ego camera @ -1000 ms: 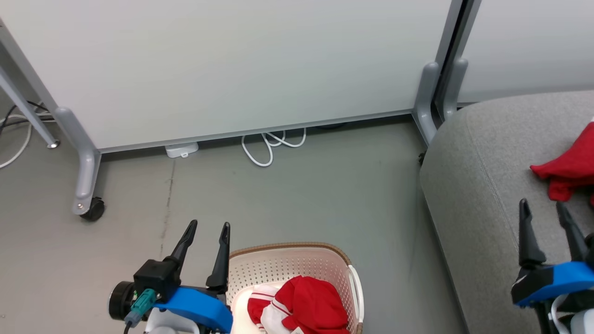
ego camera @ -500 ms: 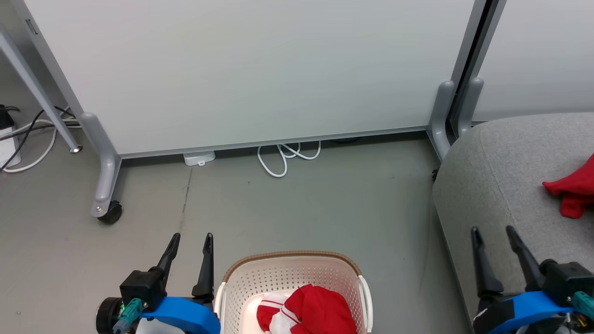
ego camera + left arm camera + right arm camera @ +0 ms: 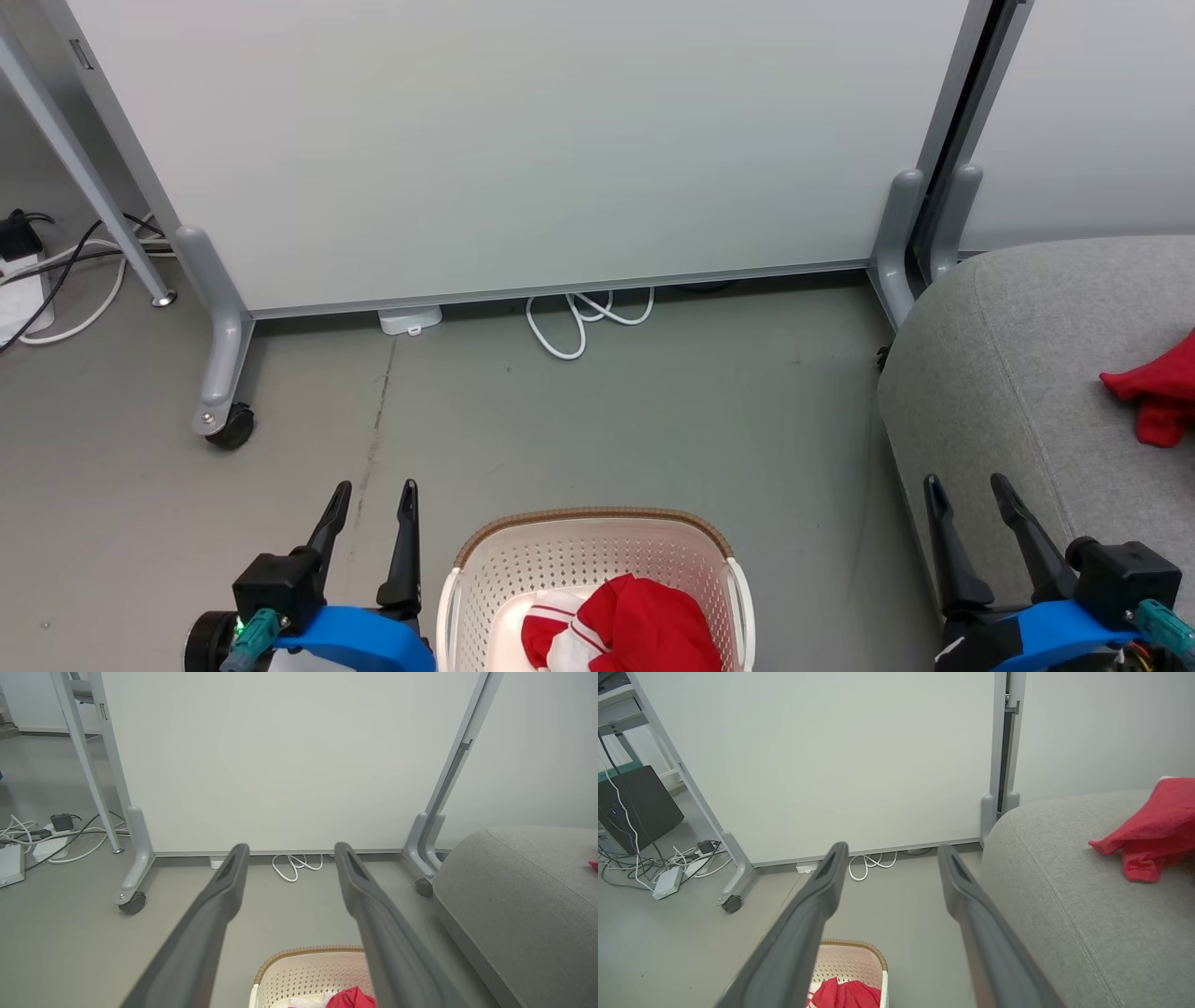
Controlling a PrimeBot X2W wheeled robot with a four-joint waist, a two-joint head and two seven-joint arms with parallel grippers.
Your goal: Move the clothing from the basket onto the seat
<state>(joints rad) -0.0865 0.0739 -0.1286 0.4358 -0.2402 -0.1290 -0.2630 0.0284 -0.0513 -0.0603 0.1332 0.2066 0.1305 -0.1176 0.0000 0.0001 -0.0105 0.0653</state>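
Head view: red clothing (image 3: 644,627) inside cream basket (image 3: 560,567)

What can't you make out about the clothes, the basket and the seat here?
- Basket: near half cut off by the head view's bottom edge.
- Clothing in it: piled and cropped, garment count unclear.
- Red garment on the seat: cut by the head view's right edge.

A pale partition panel (image 3: 523,140) is standing across the back on grey legs, one leg riding on a black caster (image 3: 231,427). A second panel (image 3: 1102,112) is standing just beside it. A white cable (image 3: 579,322) is lying looped on the grey floor (image 3: 653,420); more cables (image 3: 65,266) are trailing at the left.
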